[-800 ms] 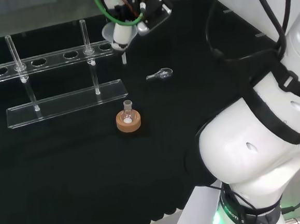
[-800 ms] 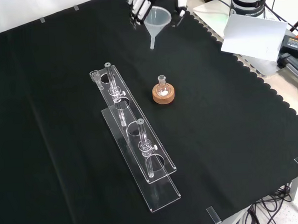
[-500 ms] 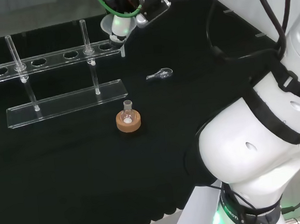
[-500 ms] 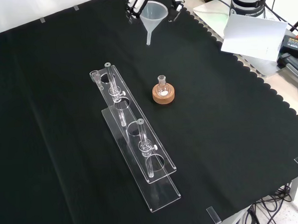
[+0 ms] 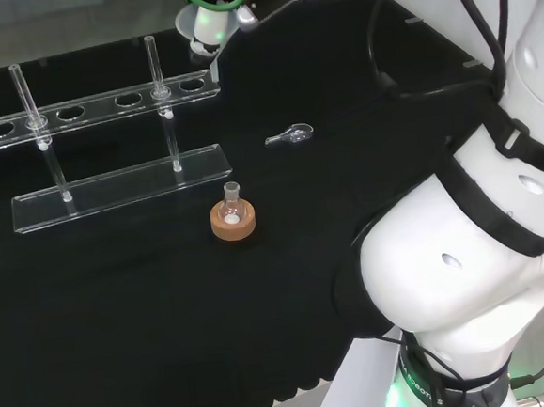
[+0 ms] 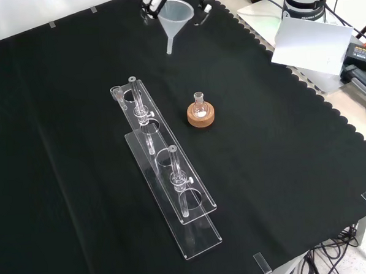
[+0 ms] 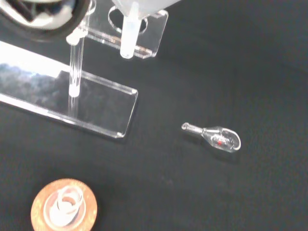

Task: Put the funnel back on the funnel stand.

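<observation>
A translucent white funnel (image 6: 175, 14) is hanging in the air at the top centre of the front view, spout pointing down, well above the black cloth (image 6: 277, 169). The hand (image 6: 153, 0) is gripping it, with fingers curled on either side of the cone's rim. In the head view the funnel is showing at the top edge, just above the right end of the funnel stand (image 5: 104, 104), a clear rack with a row of round holes in its raised shelf. In the wrist view the spout is hovering near the end hole of that shelf. The likely risk is misalignment: a spout coming down off centre could be striking the clear shelf, tipping the light rack or jamming at an angle. Lower in the head view, a small round flask (image 5: 232, 207) is sitting on a cork ring (image 5: 233, 222), and a small glass scoop (image 5: 291, 135) is lying on the cloth to the right, both well apart from the funnel.
</observation>
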Controlling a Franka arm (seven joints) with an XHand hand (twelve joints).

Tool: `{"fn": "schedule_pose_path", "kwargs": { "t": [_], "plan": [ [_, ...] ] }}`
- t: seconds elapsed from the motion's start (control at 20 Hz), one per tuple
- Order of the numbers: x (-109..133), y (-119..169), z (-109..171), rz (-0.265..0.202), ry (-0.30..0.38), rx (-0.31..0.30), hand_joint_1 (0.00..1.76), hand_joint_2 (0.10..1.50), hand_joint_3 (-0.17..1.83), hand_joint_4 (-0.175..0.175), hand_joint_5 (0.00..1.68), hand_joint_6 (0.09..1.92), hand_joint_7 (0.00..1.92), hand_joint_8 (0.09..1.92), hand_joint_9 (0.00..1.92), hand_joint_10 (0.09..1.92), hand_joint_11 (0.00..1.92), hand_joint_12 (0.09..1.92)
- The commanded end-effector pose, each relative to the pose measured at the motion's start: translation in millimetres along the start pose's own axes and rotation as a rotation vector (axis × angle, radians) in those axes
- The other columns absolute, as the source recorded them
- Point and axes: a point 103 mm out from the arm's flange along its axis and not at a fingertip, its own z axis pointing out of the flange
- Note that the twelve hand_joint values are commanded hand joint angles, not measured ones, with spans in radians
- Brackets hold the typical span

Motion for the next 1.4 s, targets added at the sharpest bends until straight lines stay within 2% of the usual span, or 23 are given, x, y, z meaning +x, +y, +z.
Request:
{"fn": "schedule_pose_path", "kwargs": {
  "t": [0.05, 0.8, 1.4],
  "plan": [
    [-10, 31, -5, 0.007, 0.036, -0.009, 0.79, 0.64, 0.59, -0.028, 0.59, 0.24, 0.61, 0.64, 0.92, 0.42, 0.77, 1.20],
    [1, 98, 6, -0.056, 0.065, -0.011, 0.79, 0.64, 0.59, -0.030, 0.61, 0.27, 0.61, 0.64, 0.92, 0.42, 0.77, 1.20],
    [8, 120, 17, -0.064, 0.061, -0.038, 0.80, 0.64, 0.60, -0.029, 0.59, 0.35, 0.61, 0.64, 0.91, 0.42, 0.77, 1.20]
  ]
}}
